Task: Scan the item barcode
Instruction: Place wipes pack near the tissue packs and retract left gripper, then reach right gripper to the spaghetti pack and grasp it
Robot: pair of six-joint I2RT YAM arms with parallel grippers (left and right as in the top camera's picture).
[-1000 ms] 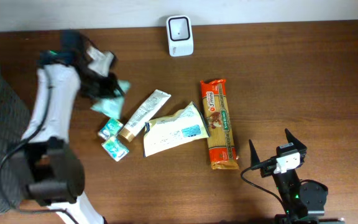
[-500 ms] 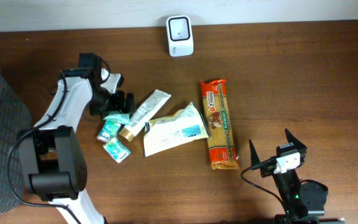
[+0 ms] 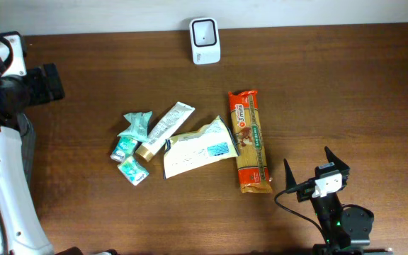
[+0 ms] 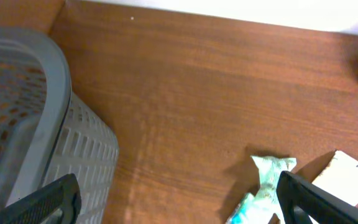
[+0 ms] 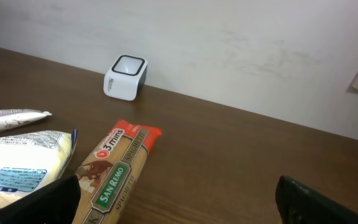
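- The right gripper (image 3: 307, 161) sits at the near edge of the table (image 3: 346, 85). Its jaws are spread wide with nothing between them.
- Just beyond it, on its left, the pasta packet (image 3: 250, 140) lies lengthwise, pointing away from the near edge. In the right wrist view it runs up between the two dark fingertips without touching either.
- A white bag (image 3: 198, 147) with a blue label lies against the pasta packet's left side.
- Two small green packets (image 3: 126, 147) lie near the bag, one just in front of the other.
- The teal packet (image 3: 134, 124) lies flat on the table. It touches the farther small green packet and is just beside the cap end of the tube (image 3: 165, 129).
- The left gripper (image 4: 179, 208) hangs above the table's left end, well apart from the teal packet. Its jaws are wide open and hold nothing.
- In the left wrist view the teal packet shows low on the right, just inside the right finger (image 4: 319, 198) and seemingly far below it.
- The grey basket (image 4: 23, 124) stands at the left edge, under that arm.
- The scanner (image 3: 205, 31) stands at the far edge by the wall, well apart from the teal packet and both grippers.
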